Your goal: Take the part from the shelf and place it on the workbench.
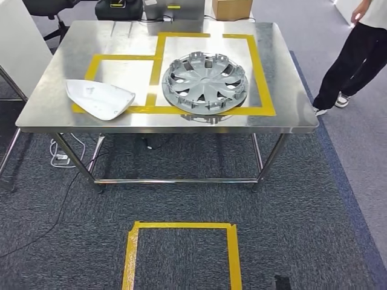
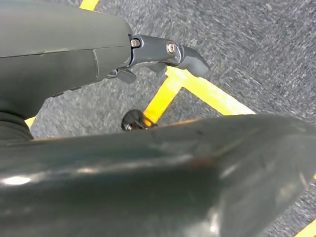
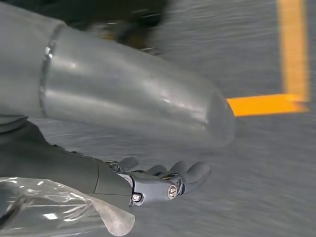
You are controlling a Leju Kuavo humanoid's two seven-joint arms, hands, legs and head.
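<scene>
Left hand [image 2: 164,52] hanging over the grey carpet [image 2: 260,49], fingers stretched out straight and holding nothing, above a corner of yellow floor tape [image 2: 201,89]. Right hand [image 3: 164,180] also low above the carpet, fingers lying nearly straight and slightly apart, nothing between them; some clear plastic film [image 3: 56,207] at the wrist, blurred.

From the head view, standing in front of a steel workbench [image 1: 283,103] marked with yellow tape rectangles [image 1: 262,78]. Silver wheel cover [image 1: 205,83] lying flat inside the larger rectangle, near the centre of the top. White curved part [image 1: 100,98] resting at about 9 o'clock from the wheel cover, well apart from it, partly over the tape line at the near edge. Cardboard box [image 1: 231,8] and dark devices [image 1: 120,8] at 12 o'clock beyond the far edge. Cables [image 1: 64,158] on the carpet under the bench at 8 o'clock. Yellow tape square [image 1: 182,254] on the floor at 6 o'clock. Person in dark trousers [image 1: 351,57] stepping at 2 o'clock.
</scene>
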